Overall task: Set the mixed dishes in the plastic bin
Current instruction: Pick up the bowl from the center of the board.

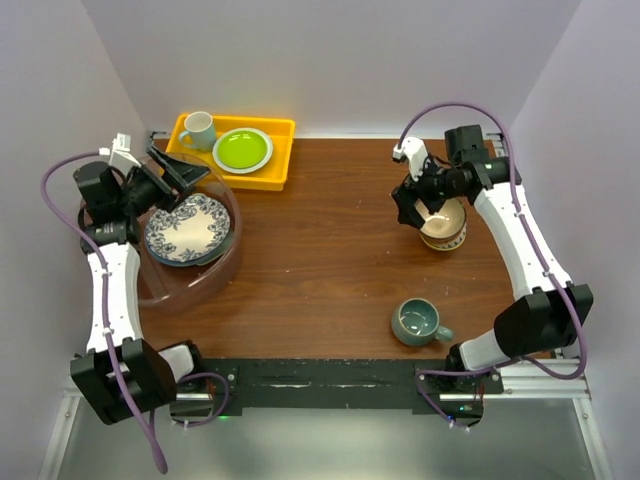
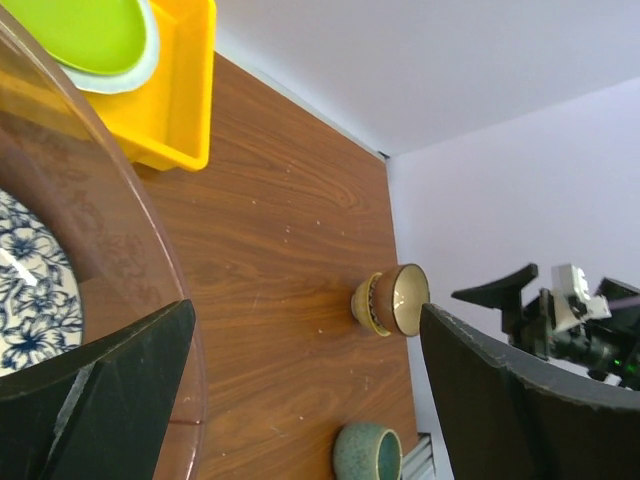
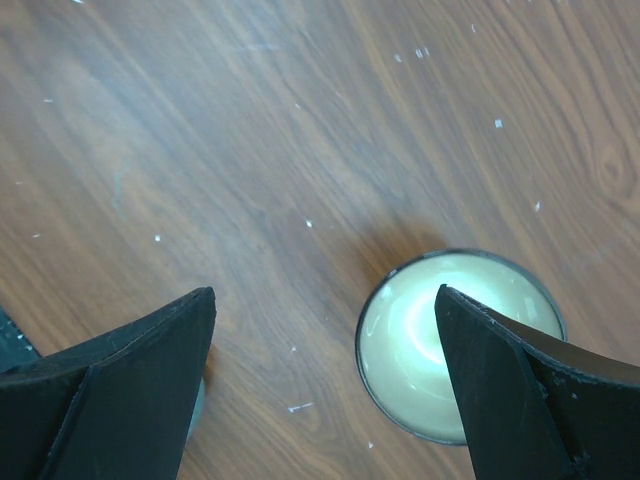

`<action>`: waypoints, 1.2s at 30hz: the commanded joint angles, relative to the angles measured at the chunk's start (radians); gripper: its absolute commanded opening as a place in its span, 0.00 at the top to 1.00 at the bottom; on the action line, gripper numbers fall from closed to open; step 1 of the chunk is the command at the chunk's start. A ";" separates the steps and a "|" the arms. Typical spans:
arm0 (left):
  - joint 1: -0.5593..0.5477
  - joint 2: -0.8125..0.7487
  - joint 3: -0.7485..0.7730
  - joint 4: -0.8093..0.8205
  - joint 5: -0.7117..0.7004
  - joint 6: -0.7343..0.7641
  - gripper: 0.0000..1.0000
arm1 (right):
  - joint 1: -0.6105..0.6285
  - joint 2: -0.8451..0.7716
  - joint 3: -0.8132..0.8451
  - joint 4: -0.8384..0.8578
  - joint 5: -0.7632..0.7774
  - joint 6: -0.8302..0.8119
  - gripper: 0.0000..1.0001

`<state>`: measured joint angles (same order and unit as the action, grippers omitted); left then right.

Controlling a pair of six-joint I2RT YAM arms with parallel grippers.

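A blue-patterned round plate lies inside the transparent pinkish plastic bin at the left. My left gripper is open and empty above the bin's far rim. A cream-tan bowl stands upright on the table at the right. My right gripper is open and empty just above the bowl's left side. In the right wrist view the bowl lies partly under the right finger, beside the gripper. A teal mug stands near the front right. The other dishes are in view.
A yellow tray at the back left holds a white mug and a lime-green plate. The left wrist view shows the bin rim, plate, tray, bowl and teal mug.
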<state>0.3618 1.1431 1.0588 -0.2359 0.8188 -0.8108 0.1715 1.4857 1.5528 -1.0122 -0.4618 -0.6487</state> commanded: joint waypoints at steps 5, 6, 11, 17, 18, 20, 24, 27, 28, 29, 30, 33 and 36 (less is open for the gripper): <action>-0.156 -0.008 -0.020 0.147 0.013 -0.025 0.01 | -0.012 -0.007 -0.105 0.158 0.253 0.086 0.07; -0.182 -0.005 -0.008 0.121 -0.012 -0.015 0.01 | -0.013 -0.008 -0.127 0.170 0.279 0.083 0.08; -0.245 0.000 -0.006 0.104 -0.058 0.004 0.02 | -0.013 -0.016 -0.187 0.219 0.334 0.069 0.13; -0.287 0.001 -0.034 0.129 -0.075 -0.014 0.04 | -0.015 0.018 -0.235 0.222 0.296 0.067 0.23; -0.291 0.001 -0.039 0.133 -0.076 -0.016 0.04 | -0.015 0.021 -0.238 0.224 0.292 0.066 0.25; -0.294 0.000 -0.043 0.138 -0.076 -0.018 0.04 | -0.015 0.034 -0.252 0.239 0.291 0.067 0.27; -0.299 -0.003 -0.046 0.144 -0.078 -0.022 0.04 | -0.013 0.067 -0.264 0.270 0.318 0.067 0.32; -0.300 -0.005 -0.054 0.155 -0.081 -0.028 0.04 | -0.013 0.085 -0.273 0.296 0.328 0.058 0.36; -0.300 -0.005 -0.057 0.158 -0.081 -0.030 0.04 | -0.013 0.090 -0.273 0.299 0.334 0.054 0.38; -0.302 -0.006 -0.062 0.162 -0.081 -0.033 0.04 | -0.013 0.097 -0.275 0.302 0.337 0.047 0.40; -0.302 -0.005 -0.063 0.162 -0.079 -0.034 0.04 | -0.015 0.100 -0.277 0.304 0.338 0.046 0.44; -0.302 -0.005 -0.065 0.167 -0.081 -0.034 0.04 | -0.013 0.105 -0.286 0.308 0.341 0.027 0.58; -0.302 -0.005 -0.066 0.171 -0.081 -0.037 0.04 | -0.013 0.104 -0.295 0.310 0.341 0.017 0.71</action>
<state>0.0650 1.1458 0.9958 -0.1196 0.7395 -0.8318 0.1642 1.5978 1.2709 -0.7418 -0.1490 -0.6022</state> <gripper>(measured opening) 0.960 0.375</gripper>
